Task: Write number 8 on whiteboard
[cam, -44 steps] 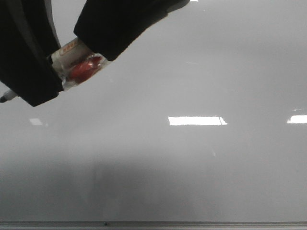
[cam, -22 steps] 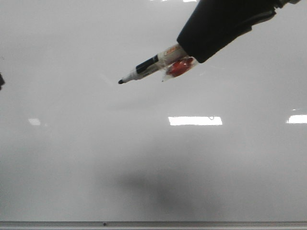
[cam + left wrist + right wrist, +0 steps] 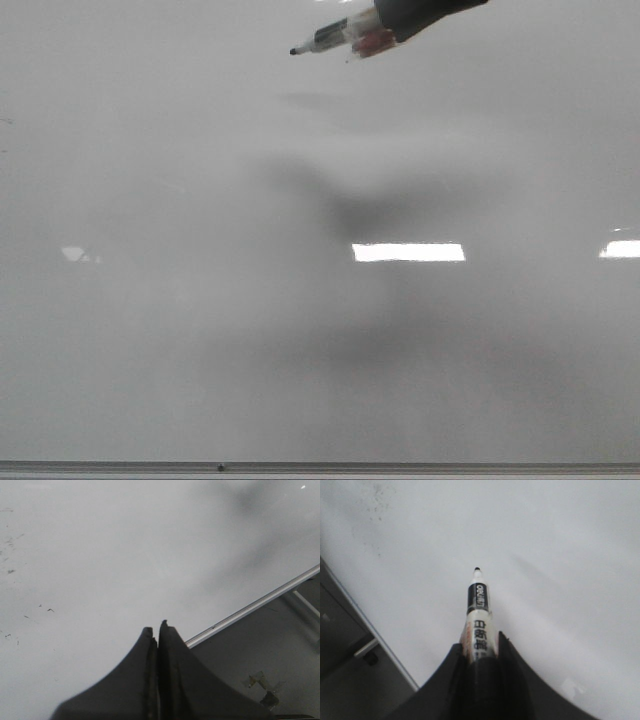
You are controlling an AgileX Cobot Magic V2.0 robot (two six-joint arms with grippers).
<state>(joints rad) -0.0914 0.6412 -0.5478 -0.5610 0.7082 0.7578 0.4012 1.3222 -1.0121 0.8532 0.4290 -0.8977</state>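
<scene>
The whiteboard (image 3: 320, 300) is a glossy pale grey board that fills the front view. No number 8 shows on it in any view. My right gripper (image 3: 392, 20) is at the top edge of the front view, shut on a black-and-white marker (image 3: 335, 37). The marker's black tip points left, and its shadow lies apart from it on the board. In the right wrist view the marker (image 3: 479, 615) sticks out between the shut jaws of the right gripper (image 3: 479, 642) over the whiteboard (image 3: 560, 555). My left gripper (image 3: 155, 630) is shut and empty over the whiteboard (image 3: 100, 555).
A thin grey metal edge strip (image 3: 320, 466) runs along the board's near side. It also shows in the left wrist view (image 3: 260, 605) and the right wrist view (image 3: 375, 635). Bright rectangular light reflections (image 3: 408, 252) lie on the board. Small dark specks (image 3: 10, 542) mark one area.
My right gripper has carried the marker from the near left to the far top of the front view. The left arm has gone out of that view.
</scene>
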